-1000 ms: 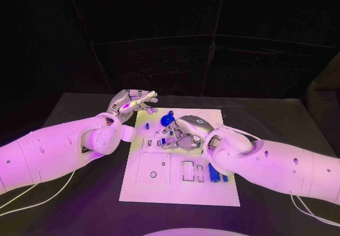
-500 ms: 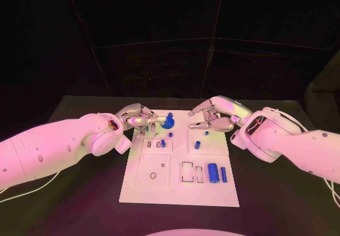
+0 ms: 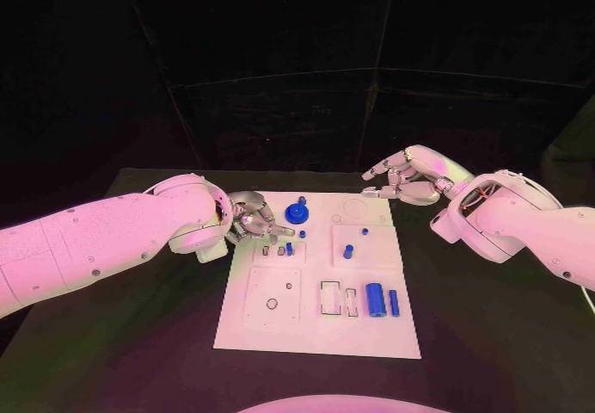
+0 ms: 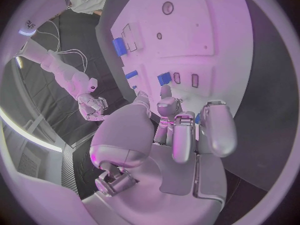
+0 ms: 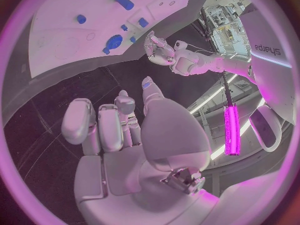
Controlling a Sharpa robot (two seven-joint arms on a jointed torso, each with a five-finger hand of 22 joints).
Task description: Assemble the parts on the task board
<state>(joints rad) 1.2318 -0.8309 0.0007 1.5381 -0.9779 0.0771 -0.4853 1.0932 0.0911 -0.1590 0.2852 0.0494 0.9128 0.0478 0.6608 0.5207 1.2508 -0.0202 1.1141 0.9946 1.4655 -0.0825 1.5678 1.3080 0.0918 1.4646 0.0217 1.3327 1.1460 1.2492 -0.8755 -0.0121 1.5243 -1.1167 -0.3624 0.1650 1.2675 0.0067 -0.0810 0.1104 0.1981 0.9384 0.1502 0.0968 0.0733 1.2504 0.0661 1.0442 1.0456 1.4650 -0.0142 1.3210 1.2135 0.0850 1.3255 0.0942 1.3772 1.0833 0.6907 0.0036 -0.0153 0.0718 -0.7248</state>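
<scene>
I see the task board (image 3: 310,335), a white plate lying flat in the middle of the black table (image 3: 137,344), with raised square panels and small slots cut into it. Blue parts sit across its far and right portions: a round knob-like part (image 3: 295,212) near the far edge, a short peg (image 3: 348,252) to the right of centre, and a thick cylinder (image 3: 375,300) with a thinner cylinder (image 3: 393,302) just beside it along the right side. Smaller blue pieces stand near the slots by my left hand, too small for me to tell their shape. My left hand (image 3: 254,220) sits at the board's left far corner, fingers curled in toward one another with the fingertips (image 4: 166,92) well above the board near a small blue piece (image 4: 164,78); from the left wrist view I cannot tell whether they hold anything. My right hand (image 3: 407,183) hangs above the table just beyond the board's far right corner, off the plate, fingers bent loosely and apart, and in the right wrist view the palm (image 5: 131,150) has nothing in it. The left forearm (image 3: 100,241) covers the table to the left of the board, and a raised panel with blue pieces lies between the right hand and the cylinders
</scene>
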